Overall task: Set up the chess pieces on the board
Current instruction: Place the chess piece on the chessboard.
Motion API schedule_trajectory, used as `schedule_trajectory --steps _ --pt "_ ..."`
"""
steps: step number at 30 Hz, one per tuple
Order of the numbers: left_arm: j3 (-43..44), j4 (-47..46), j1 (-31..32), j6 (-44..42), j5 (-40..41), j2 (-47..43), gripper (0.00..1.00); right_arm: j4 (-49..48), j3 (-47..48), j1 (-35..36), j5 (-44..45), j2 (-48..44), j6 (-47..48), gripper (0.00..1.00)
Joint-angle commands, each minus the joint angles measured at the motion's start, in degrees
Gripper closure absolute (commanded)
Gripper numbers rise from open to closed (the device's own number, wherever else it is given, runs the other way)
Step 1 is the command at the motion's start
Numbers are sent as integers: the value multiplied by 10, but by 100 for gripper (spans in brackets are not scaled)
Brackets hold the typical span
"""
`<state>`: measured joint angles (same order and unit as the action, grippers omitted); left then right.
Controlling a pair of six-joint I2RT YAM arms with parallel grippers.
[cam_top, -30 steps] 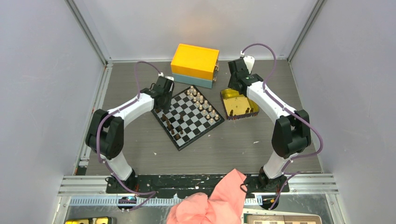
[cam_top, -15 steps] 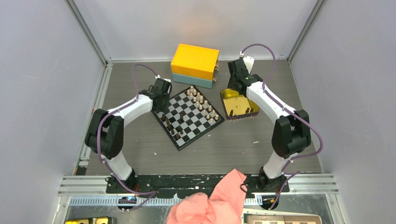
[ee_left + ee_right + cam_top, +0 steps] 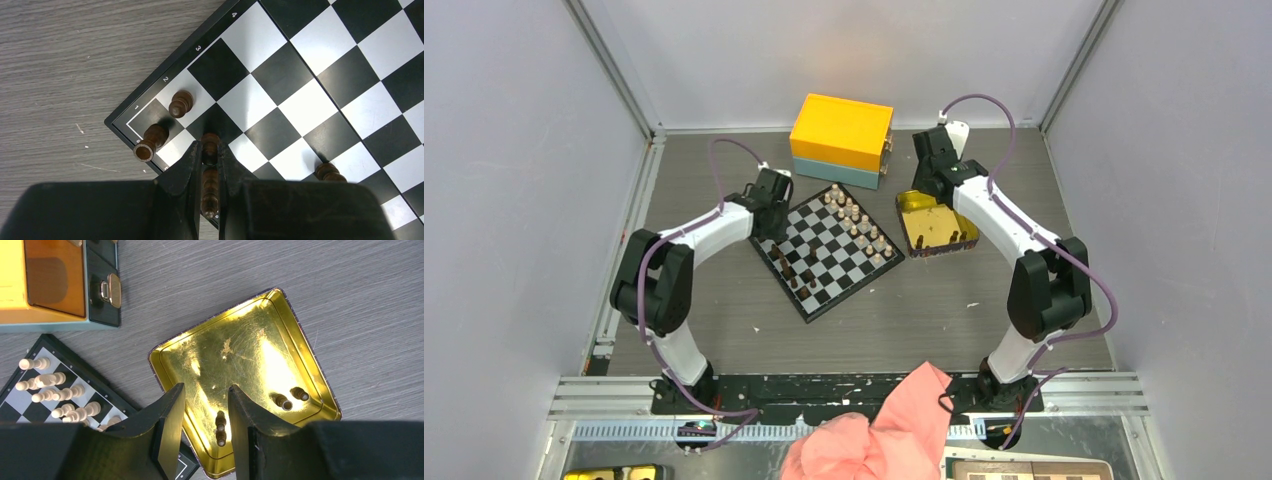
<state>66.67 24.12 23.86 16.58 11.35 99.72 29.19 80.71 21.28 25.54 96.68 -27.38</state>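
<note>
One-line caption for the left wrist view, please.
Left tool shut on a dark chess piece at the corner of the board, other dark pieces nearby.

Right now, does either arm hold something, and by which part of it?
The left fingers pinch a small dark brown wooden chess piece by the sides of its body. The right fingers stand open and hold nothing.

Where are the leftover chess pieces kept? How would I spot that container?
Start at the yellow box at the back. Right of it and nearer, beside the board's right corner, lies the tin: shiny gold and open-topped, unlike the matte box, with a few dark pieces inside.
</note>
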Motion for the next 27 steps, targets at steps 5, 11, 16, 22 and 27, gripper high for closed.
schedule_trajectory --steps 5,11,16,22,27 --pt "13 -28 -4 14 -1 6 96 -6 -10 3 4 -44 -1 57" --pt "14 -28 -4 16 1 12 96 -9 -17 3 3 -48 -1 57" --pt "14 -29 -4 16 2 15 96 -10 -20 3 2 -47 -1 57" --pt "17 -26 -4 16 7 18 93 -11 -22 3 1 -46 -1 57" --pt "17 -21 -4 18 14 12 70 -12 -20 3 -1 -44 -1 57"
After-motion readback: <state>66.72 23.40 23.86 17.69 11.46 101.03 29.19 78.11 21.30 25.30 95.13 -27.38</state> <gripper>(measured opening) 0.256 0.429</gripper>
